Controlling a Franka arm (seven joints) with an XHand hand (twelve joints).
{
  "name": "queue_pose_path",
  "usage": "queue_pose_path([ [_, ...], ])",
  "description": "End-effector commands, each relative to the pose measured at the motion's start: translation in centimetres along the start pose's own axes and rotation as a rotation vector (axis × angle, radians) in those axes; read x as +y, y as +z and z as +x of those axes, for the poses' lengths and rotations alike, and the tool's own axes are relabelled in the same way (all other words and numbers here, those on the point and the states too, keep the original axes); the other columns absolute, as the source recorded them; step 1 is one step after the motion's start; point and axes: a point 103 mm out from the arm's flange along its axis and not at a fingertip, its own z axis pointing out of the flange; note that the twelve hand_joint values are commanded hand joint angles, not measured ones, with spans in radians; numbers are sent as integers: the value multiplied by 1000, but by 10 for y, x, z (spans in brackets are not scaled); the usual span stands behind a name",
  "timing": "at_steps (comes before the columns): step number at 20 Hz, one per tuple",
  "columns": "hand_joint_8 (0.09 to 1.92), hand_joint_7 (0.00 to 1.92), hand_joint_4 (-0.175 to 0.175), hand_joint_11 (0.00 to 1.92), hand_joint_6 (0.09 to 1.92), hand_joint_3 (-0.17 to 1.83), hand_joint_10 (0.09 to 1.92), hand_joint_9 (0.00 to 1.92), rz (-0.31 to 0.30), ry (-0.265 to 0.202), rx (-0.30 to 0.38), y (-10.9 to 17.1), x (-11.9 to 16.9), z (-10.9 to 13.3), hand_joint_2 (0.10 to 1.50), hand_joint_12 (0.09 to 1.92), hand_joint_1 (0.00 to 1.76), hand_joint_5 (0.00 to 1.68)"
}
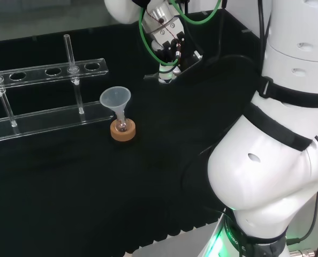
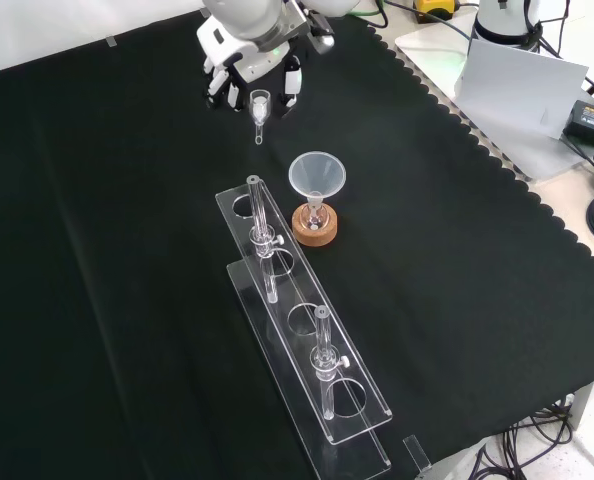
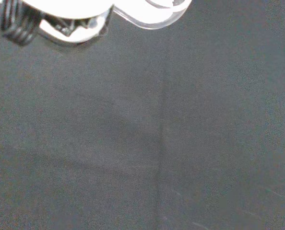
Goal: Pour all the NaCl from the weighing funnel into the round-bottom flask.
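Robot hand (image 2: 252, 75) pinching weighing funnel (image 2: 260, 112) | round-bottom flask (image 2: 315, 214) on cork | no legible writing

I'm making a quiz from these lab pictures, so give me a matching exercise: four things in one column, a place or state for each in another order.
1. weighing funnel
2. plastic funnel
3. round-bottom flask
4. tube rack

a. sits on a cork ring
b. lies on the cloth, nearest the front camera
c. held at the hand
d. stands in the flask's neck

Pairs: 1-c, 2-d, 3-a, 4-b
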Motion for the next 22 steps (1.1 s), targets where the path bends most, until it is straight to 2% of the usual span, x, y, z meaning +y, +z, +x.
queue_pose_path([
  [1, 592, 485, 175, 603, 544, 669, 349, 830, 12, 9, -14, -6, -10, 0, 622, 1169, 1134, 1347],
  [6, 592, 482, 175, 596, 543, 669, 350, 826, 2, 12, -15, -9, -16, 1, 622, 1175, 1134, 1347],
  [11, 592, 481, 175, 593, 542, 669, 352, 825, -2, 16, -26, -23, -42, 1, 622, 1181, 1134, 1348],
  [22, 593, 480, 175, 592, 540, 669, 357, 826, -3, -1, -55, -38, -71, 25, 621, 1189, 1135, 1349],
])
